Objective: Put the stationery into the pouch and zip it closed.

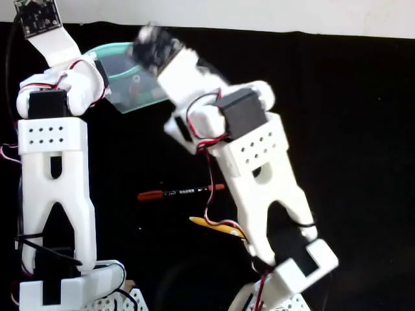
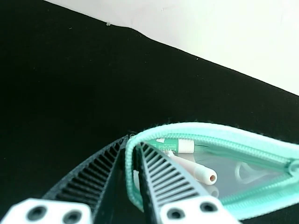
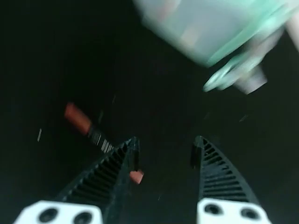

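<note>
With left tool (image 2: 132, 142) pinched on rim of mint-green translucent zip pouch (image 2: 252, 175), lower spread right tool (image 3: 166, 140) squarely over slim orange pen (image 1: 178, 192) near pouch.

Pouch (image 1: 146, 97): translucent body edged by a mint-green zip, which I see gaping open at the far side of the black table (image 1: 363, 129). A green-and-white pen (image 2: 180, 144) and a white pen (image 2: 198, 171) lie side by side inside it. Outside it, on the nearer part of the table, I find a black pen with orange ends (image 1: 181, 192) lying crosswise and, just beside it, a yellow item (image 1: 217, 227) that I cannot identify.
</note>
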### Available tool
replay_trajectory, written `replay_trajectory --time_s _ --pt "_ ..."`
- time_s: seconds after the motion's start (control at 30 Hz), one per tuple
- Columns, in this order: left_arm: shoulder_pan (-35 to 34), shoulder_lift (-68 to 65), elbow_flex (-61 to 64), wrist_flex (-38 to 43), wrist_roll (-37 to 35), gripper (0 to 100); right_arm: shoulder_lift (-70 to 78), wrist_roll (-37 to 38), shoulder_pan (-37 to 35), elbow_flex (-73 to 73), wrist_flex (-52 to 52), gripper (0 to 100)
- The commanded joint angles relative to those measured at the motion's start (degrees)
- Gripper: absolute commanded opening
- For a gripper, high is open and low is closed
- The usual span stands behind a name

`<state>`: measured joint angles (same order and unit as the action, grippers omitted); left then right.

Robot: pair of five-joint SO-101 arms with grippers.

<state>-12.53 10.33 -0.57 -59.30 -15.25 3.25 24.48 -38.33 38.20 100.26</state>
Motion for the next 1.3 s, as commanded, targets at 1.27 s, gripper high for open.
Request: replay_trajectory --time_s 1.27 --pt "0.92 -0.22 -4.0 -3.96 -0.26 1 -3.38 7.12 -11.56 -71.25 -36.26 18.4"
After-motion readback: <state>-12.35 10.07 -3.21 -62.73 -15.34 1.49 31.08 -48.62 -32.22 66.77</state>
